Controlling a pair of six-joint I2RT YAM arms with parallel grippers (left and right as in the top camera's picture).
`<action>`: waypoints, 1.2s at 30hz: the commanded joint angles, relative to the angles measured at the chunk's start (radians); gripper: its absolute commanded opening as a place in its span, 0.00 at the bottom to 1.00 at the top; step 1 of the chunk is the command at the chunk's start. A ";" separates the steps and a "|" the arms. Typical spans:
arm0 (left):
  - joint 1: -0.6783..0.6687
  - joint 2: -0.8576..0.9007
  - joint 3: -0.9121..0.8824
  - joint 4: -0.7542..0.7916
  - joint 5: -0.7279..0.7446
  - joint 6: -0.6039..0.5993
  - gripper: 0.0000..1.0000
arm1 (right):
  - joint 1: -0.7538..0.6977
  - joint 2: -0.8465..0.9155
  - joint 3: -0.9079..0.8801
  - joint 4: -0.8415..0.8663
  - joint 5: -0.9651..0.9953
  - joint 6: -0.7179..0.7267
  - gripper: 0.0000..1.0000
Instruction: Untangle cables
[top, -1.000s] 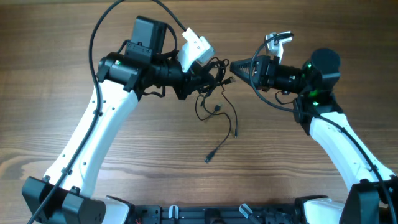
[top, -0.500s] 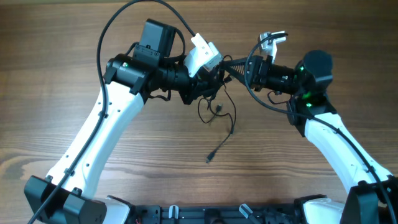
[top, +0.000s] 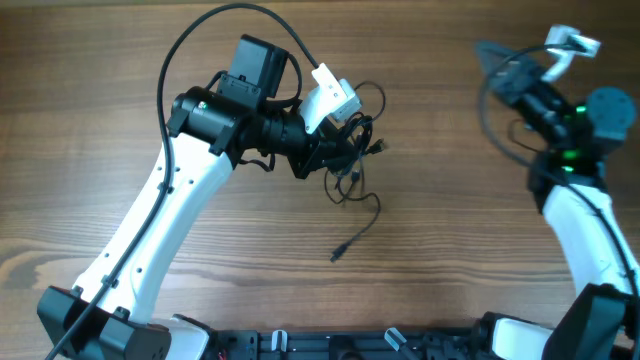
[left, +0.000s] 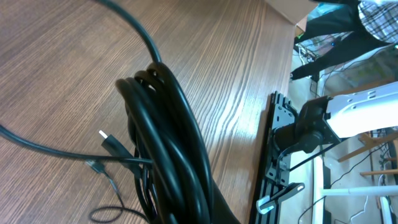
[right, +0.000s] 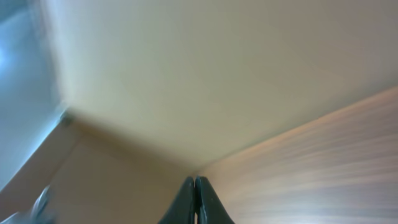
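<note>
The cables (top: 352, 150) are a tangled bunch of thin black cords hanging at my left gripper (top: 338, 142), which is shut on them. One loose cord trails toward the front and ends in a small plug (top: 337, 256) on the table. In the left wrist view the cables (left: 168, 124) fill the middle as several looped strands and hide the fingers; a plug tip (left: 104, 137) hangs in the air beside them. My right gripper (top: 487, 52) is far off at the back right, blurred, shut with nothing between its fingertips (right: 194, 182).
The wooden table (top: 120, 60) runs under everything. Thick black arm cables arc over the left arm (top: 190, 45) and loop by the right arm (top: 490, 110). A black rail (top: 330, 345) runs along the front edge.
My right gripper closed, pulled away from the bundle and swung to the back right, empty. The left gripper kept hold of the cables and shifted slightly right.
</note>
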 joint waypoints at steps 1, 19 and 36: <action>0.005 -0.010 -0.008 0.002 0.001 0.016 0.04 | -0.038 -0.004 0.014 -0.187 0.138 -0.151 0.04; 0.034 -0.010 -0.008 0.062 0.368 0.017 0.04 | 0.265 0.155 0.014 -0.057 -0.498 -0.378 0.72; 0.000 -0.010 -0.008 0.061 0.350 0.019 0.04 | 0.320 0.156 0.014 0.138 -0.296 -0.135 0.95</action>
